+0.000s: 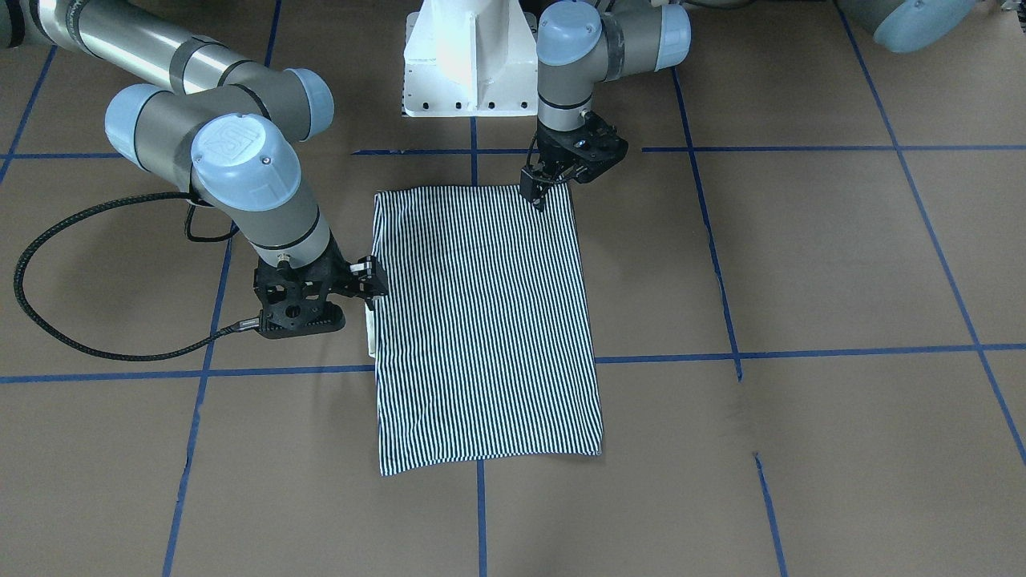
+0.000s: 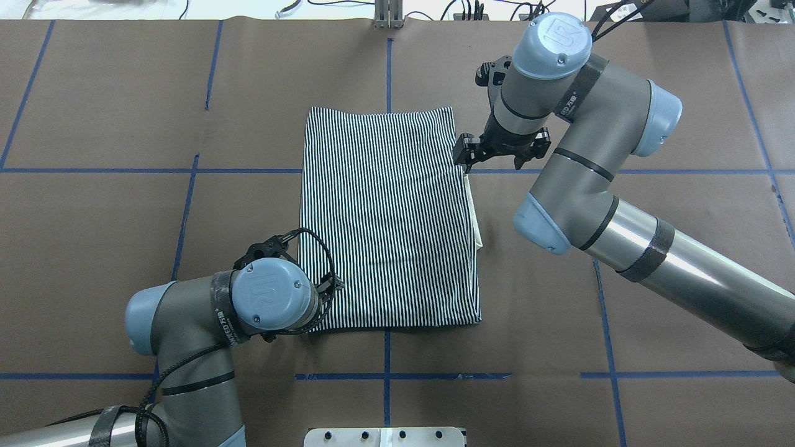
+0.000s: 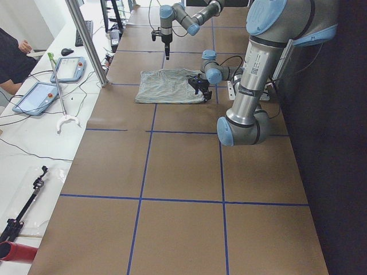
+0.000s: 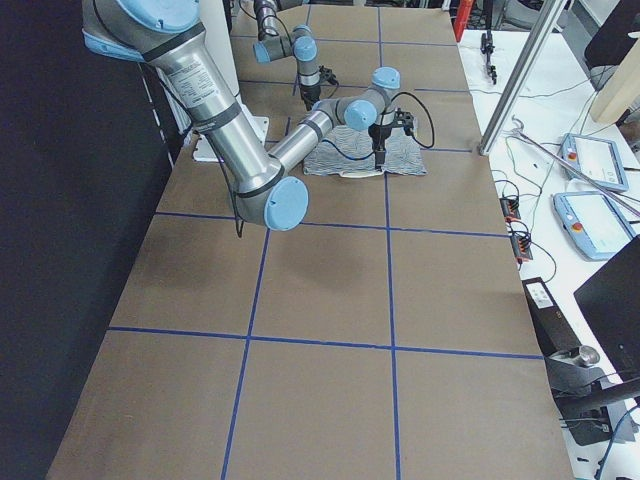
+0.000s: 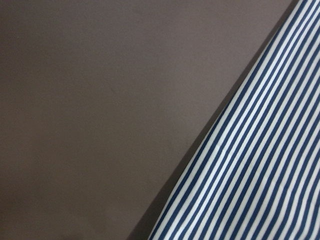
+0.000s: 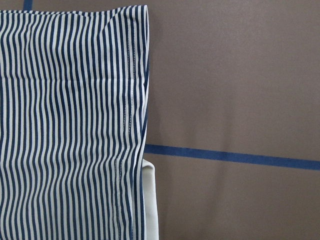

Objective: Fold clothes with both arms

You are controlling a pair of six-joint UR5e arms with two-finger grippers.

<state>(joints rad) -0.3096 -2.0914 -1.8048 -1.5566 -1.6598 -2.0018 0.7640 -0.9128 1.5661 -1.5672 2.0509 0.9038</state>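
Note:
The navy-and-white striped shirt (image 1: 489,320) (image 2: 388,223) lies flat on the brown table, folded into a tall rectangle. A strip of cream collar (image 2: 475,217) (image 6: 150,205) peeks out from under its edge on my right arm's side. My left gripper (image 1: 535,196) points down at the shirt corner nearest the base. Its wrist view shows only striped cloth (image 5: 260,165) and table from very close, but it is open. My right gripper (image 1: 370,279) (image 2: 466,158) hovers open at the shirt's edge beside the collar, holding nothing.
The white pedestal base (image 1: 469,64) stands just behind the shirt. Blue tape lines (image 1: 481,513) grid the brown table. Beyond the far side, a metal post (image 3: 86,40), tablets (image 3: 40,97) and a seated person's arm (image 3: 11,57) sit by a white bench.

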